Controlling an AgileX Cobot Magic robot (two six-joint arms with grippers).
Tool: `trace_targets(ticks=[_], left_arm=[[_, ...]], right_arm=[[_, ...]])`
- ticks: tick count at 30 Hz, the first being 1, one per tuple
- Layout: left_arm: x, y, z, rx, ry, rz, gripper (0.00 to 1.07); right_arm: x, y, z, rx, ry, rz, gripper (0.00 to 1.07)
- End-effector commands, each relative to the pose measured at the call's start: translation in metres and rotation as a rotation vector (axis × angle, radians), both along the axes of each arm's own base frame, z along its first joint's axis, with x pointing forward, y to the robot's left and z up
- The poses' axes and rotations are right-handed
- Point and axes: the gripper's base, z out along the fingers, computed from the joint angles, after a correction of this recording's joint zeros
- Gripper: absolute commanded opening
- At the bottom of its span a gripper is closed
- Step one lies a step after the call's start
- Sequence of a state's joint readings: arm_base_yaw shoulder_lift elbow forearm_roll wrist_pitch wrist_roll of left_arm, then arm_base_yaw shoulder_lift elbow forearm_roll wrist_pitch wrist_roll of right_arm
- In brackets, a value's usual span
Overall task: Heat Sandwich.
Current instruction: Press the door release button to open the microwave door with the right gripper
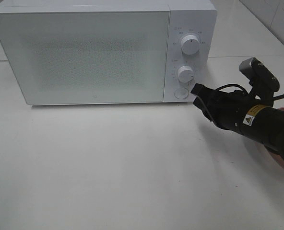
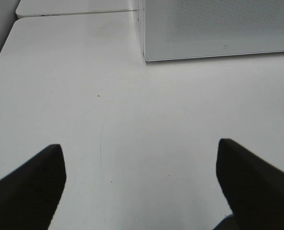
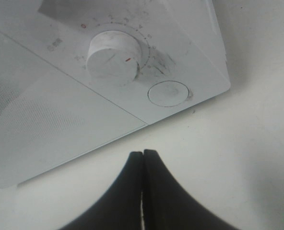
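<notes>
Right gripper (image 3: 143, 155) is aiming shut, empty, at round button (image 3: 168, 93); left gripper (image 2: 141, 143) is gaping empty; unseen sandwich is probably squishy, so pinch crusts lightly.

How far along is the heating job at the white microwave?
Done: nothing visible; the white box-shaped microwave oven has its door closed, and no sandwich is in view. In hand: the shut right gripper points at the round white button under the dials. To do: opening, loading, heating. The left gripper is open.

Open tabletop (image 1: 108, 167) before closed microwave door (image 1: 84, 52)
</notes>
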State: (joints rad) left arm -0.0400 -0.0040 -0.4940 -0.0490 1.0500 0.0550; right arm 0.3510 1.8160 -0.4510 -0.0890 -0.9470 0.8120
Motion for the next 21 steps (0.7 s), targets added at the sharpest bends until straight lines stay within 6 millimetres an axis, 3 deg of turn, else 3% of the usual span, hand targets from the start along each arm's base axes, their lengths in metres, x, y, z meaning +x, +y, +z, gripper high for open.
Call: trace_targets(ticks=[1,11,21], left_arm=[[-0.003,0.0,0.0,-0.003,-0.031,0.0,0.79],[-0.003,0.0,0.0,-0.003,-0.031,0.0,0.79],[-0.003,0.0,0.0,-0.003,-0.031,0.0,0.79]], right_arm=[[0.013,0.006,-0.001,0.115,0.03,-0.042,0.0],[0.038,0.015,-0.011,0.272,0.09,-0.115,0.0],[0.045,0.018,-0.024,0.355,0.156,-0.171,0.0]])
